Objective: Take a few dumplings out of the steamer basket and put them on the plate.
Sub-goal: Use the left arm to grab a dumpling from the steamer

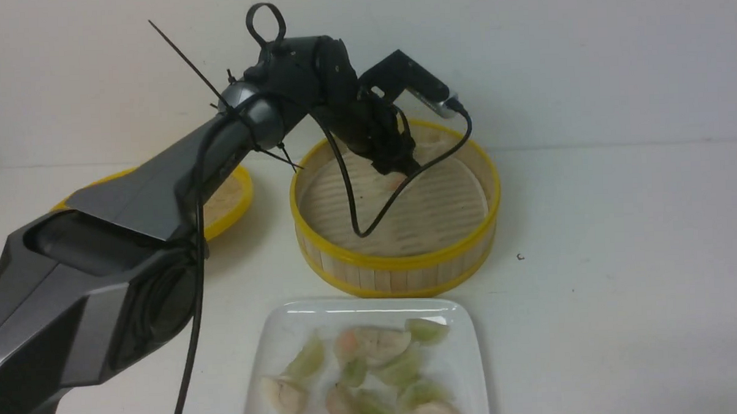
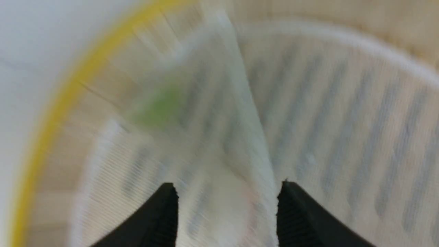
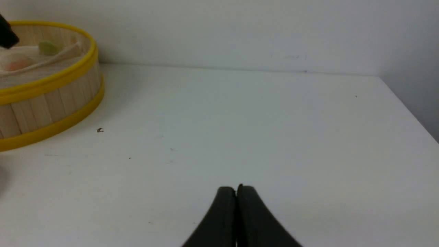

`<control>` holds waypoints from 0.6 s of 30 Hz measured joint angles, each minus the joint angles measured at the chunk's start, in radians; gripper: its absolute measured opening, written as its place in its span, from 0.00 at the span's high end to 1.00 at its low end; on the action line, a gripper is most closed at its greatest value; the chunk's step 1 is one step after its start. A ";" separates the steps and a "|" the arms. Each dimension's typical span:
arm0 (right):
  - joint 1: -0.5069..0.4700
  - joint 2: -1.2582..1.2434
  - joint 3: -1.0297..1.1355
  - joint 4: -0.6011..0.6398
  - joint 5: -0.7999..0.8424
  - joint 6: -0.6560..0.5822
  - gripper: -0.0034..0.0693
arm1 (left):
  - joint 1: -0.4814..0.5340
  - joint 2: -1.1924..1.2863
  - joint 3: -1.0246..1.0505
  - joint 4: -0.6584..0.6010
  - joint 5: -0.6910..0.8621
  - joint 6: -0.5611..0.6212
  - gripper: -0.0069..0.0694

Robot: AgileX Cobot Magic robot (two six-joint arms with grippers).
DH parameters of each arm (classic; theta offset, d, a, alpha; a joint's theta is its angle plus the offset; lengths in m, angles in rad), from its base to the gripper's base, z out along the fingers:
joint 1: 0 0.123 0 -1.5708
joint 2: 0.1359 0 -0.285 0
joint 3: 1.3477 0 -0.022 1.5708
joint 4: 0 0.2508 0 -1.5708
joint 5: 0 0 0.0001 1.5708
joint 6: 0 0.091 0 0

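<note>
The steamer basket (image 1: pixel 401 264) stands at the table's middle back. My left gripper (image 1: pixel 399 164) reaches down inside it, jaws partly open. In the blurred left wrist view a whitish dumpling with pink filling (image 2: pixel 223 209) lies between the partly open fingertips of the left gripper (image 2: pixel 226 187), on the rucked mesh liner (image 2: pixel 343 120). A green dumpling (image 2: pixel 161 106) lies farther on by the wall. The plate (image 1: pixel 372 302) at the front holds several dumplings (image 1: pixel 373 345). My right gripper (image 3: pixel 236 188) is shut and empty over bare table, away from the basket (image 3: pixel 51 85), where both dumplings show, green (image 3: pixel 48 48) and pink (image 3: pixel 15 63).
The flat woven lid (image 1: pixel 233 199) with a yellow rim lies left of the basket, partly hidden behind my left arm. A cable (image 1: pixel 369 219) from the left wrist hangs into the basket. A small dark speck (image 1: pixel 520 257) lies on the white table right of the basket.
</note>
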 joint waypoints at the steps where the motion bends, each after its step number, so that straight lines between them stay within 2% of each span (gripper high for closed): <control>1: 0.000 0.000 0.000 0.000 0.000 0.000 0.97 | 0.000 0.000 -0.003 0.000 -0.019 0.000 0.40; 6: 0.000 0.000 0.000 0.000 0.000 0.000 0.97 | 0.000 0.038 -0.002 -0.002 -0.040 0.008 0.31; 10: 0.000 0.000 0.000 0.000 0.000 0.000 0.97 | 0.000 0.070 -0.002 -0.001 -0.039 0.010 0.30; 12: 0.000 0.000 0.000 0.000 0.000 0.000 0.97 | 0.000 0.083 -0.002 -0.005 -0.013 -0.003 0.36; 14: 0.000 0.000 0.000 0.000 0.000 0.000 0.97 | 0.000 0.082 -0.002 -0.004 0.031 -0.008 0.51; 15: 0.000 0.000 0.000 0.000 0.000 0.000 0.97 | 0.000 0.081 -0.002 -0.005 0.038 -0.008 0.54; 16: 0.000 0.000 0.000 0.000 0.000 0.000 0.97 | 0.000 0.077 -0.002 -0.008 0.056 -0.009 0.66; 18: 0.000 0.000 0.000 0.000 0.000 0.000 0.97 | -0.001 0.062 -0.002 0.007 0.103 -0.021 0.69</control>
